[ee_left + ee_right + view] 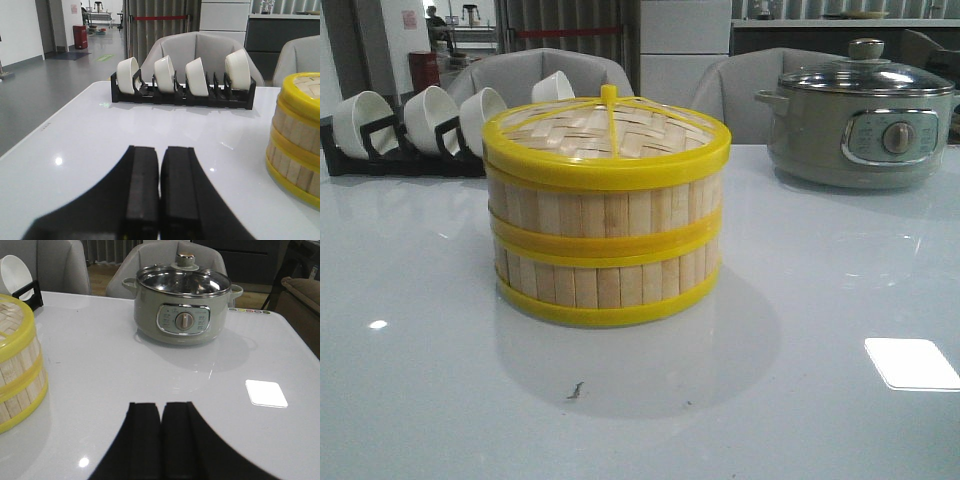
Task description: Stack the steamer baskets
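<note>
Fingers pressed together and holding nothing, the left gripper [160, 200] and right gripper [161, 440] flank the steamer baskets [605, 235], stacked between them under their lid [605, 130], the job apparently finished.

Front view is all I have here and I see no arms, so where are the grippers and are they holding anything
Observer: The left gripper is shut on nothing, low over bare table, apart from the steamer baskets.
Operator: And the right one?
Observer: The right gripper is shut too, empty, facing the grey-green pot.
Operator: Anything more on the pot I can't see?
Observer: Its right wrist view shows a row of small coloured dots on the table beside the pot.
</note>
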